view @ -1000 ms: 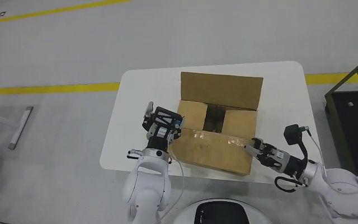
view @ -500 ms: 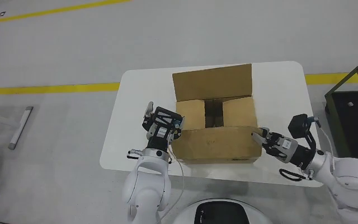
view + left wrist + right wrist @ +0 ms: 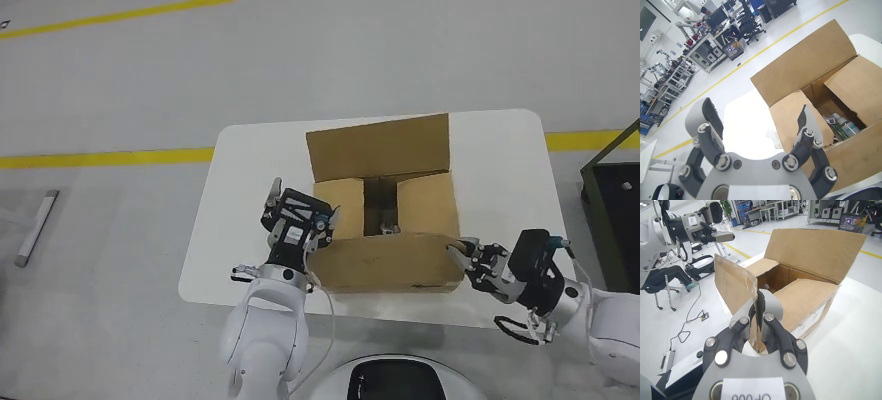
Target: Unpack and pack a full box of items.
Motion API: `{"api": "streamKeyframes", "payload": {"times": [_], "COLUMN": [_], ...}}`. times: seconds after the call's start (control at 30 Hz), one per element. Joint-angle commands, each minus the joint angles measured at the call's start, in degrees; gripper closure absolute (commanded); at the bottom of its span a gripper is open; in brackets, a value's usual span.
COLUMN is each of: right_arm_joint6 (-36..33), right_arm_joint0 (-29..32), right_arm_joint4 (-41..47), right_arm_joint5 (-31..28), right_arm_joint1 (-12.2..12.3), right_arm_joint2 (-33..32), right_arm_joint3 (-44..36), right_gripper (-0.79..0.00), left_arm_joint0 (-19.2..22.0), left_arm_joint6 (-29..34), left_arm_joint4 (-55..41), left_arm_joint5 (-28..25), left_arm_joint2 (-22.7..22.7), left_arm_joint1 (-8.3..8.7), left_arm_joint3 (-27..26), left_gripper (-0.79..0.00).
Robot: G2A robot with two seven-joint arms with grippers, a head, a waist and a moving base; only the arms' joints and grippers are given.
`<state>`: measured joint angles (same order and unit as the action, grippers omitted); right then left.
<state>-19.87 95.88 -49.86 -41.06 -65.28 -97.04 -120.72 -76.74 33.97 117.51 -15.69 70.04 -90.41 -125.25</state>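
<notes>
A brown cardboard box (image 3: 385,262) stands open on the white table (image 3: 240,190). Its far flap (image 3: 378,147) is upright and both side flaps lie folded inward. My right gripper (image 3: 755,306) is shut on the end of the near flap (image 3: 730,285), holding it upright at the box's right front corner (image 3: 462,252). My left gripper (image 3: 757,111) hangs open with nothing in it, just off the box's left end (image 3: 302,202). Through the gap between the side flaps I see a wrench (image 3: 830,122) and a clear bottle (image 3: 845,126) inside.
A dark green cabinet (image 3: 610,215) stands off the table's right edge. Bare table surface lies to the left (image 3: 245,230) and right (image 3: 505,180) of the box. A grey bar (image 3: 35,228) lies on the floor far left.
The near flap, lying outward a second ago, now stands upright in my right gripper, and the box has turned square to the table. My left gripper has shifted slightly toward the box.
</notes>
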Motion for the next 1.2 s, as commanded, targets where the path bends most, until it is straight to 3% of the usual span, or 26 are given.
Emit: {"api": "streamKeyframes", "payload": {"times": [0.0, 0.43, 0.77, 0.83, 1.03, 1.07, 1.17], "right_arm_joint6": [1.7, 11.2, 13.9, 14.0, 14.8, 15.0, 16.8], "right_arm_joint0": [0.7, 4.1, 5.0, 5.0, 5.2, 5.3, 5.8], "right_arm_joint4": [-2.6, -11.8, -11.5, -10.3, -4.9, -3.2, 4.3], "right_arm_joint5": [-0.5, -2.0, -0.5, -0.5, 0.0, -0.1, -0.6], "right_arm_joint1": [0.0, 0.2, 0.4, 0.4, 0.5, 0.5, 0.5], "right_arm_joint2": [0.0, -0.5, -0.7, -0.8, -2.0, -2.3, -3.6], "right_arm_joint3": [-0.5, -3.4, -2.8, -2.5, -1.6, -1.4, -0.5], "right_gripper": [0.000, 0.000, -0.012, -0.206, -0.419, -0.502, -0.468], "left_arm_joint0": [0.6, 4.9, 4.5, 4.6, 4.6, 4.5, 4.4], "left_arm_joint6": [1.7, 7.5, 10.1, 10.1, 10.5, 10.5, 10.5], "left_arm_joint4": [0.3, 4.3, 2.6, 2.1, 1.2, 1.2, 1.1], "left_arm_joint5": [-2.0, -7.6, -14.3, -15.1, -18.4, -18.7, -19.5], "left_arm_joint2": [-0.8, -5.7, -7.0, -7.1, -7.3, -7.4, -7.7], "left_arm_joint1": [0.06, 0.19, 0.55, 0.61, 0.91, 0.96, 1.10], "left_arm_joint3": [-0.1, 2.8, 1.2, 0.8, 0.0, -0.1, -0.6], "left_gripper": [-0.785, -0.785, -0.785, -0.785, -0.785, -0.785, -0.785]}}
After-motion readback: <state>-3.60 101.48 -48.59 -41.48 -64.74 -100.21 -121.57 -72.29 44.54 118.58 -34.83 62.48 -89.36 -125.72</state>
